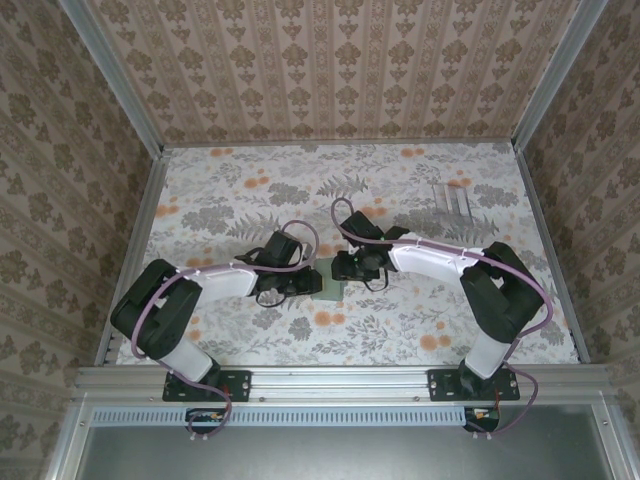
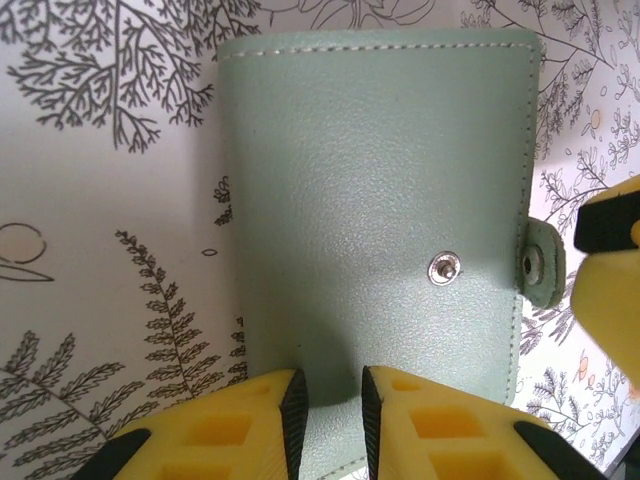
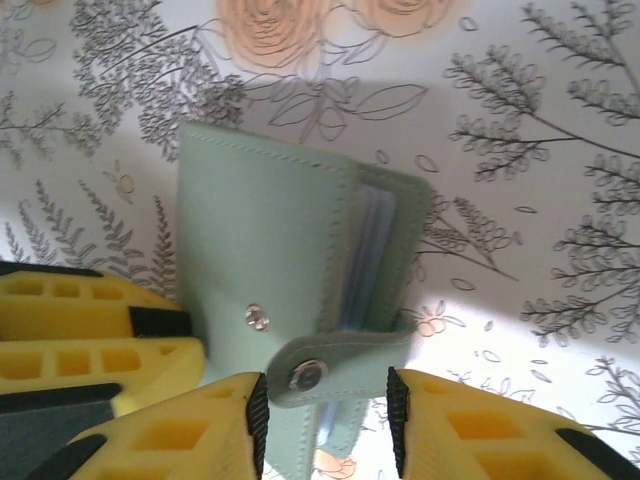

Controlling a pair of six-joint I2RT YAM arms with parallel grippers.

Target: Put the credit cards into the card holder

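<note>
The card holder [image 1: 328, 290] is a pale green wallet lying folded on the flowered table between both grippers. My left gripper [image 2: 330, 420] hovers over its near edge, jaws a narrow gap apart with only the cover [image 2: 380, 200] showing between them. My right gripper [image 3: 325, 420] is open and straddles the unsnapped strap [image 3: 340, 365], its left pad at the tab's end. The snap stud [image 3: 257, 318] on the cover is bare. Pale blue layers [image 3: 372, 250] show between the covers; I cannot tell whether they are credit cards or lining.
A grey streaked patch [image 1: 450, 202] lies at the back right of the table; what it is I cannot tell. Patterned walls [image 1: 60, 150] close in the left, back and right sides. A metal rail [image 1: 340, 380] runs along the near edge.
</note>
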